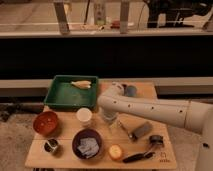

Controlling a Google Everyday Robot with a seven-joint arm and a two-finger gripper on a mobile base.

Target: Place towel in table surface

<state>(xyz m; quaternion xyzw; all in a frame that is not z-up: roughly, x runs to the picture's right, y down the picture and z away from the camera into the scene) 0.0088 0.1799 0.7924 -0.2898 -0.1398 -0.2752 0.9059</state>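
Bench: pale wooden top (102, 163); carrying everything listed here
Towel: small crumpled cloth, pale blue and white (90, 148); lying bunched inside the purple bowl; not yet on the bench surface
Bowl: dark purple, round (75, 141); sitting at the front centre of the bench; its rim standing higher than the towel
Arm: white, thick (150, 111); reaching in from the right across the middle of the bench
Gripper: hanging under the arm's end (110, 118); pointing down over mid-bench, just right of the cup and behind the bowl; apart from the towel; wide or narrow, cannot tell
Neighbours: white cup (84, 116) standing just behind the bowl; orange (116, 151) lying just right of it; red bowl (46, 123) sitting to the left; green tray (62, 96) occupying the back left; grey block (142, 130) lying to the right
Handling, as judged: light, soft, limp; not fragile; likely sagging and trailing when lifted; possibly catching on the rim and tugging the bowl
Hold, as judged: pinching a raised fold near the middle of the heap, from straight above; keeping clear of the bowl wall
Step in hand, as judged: approaching the bowl; grasp not yet made
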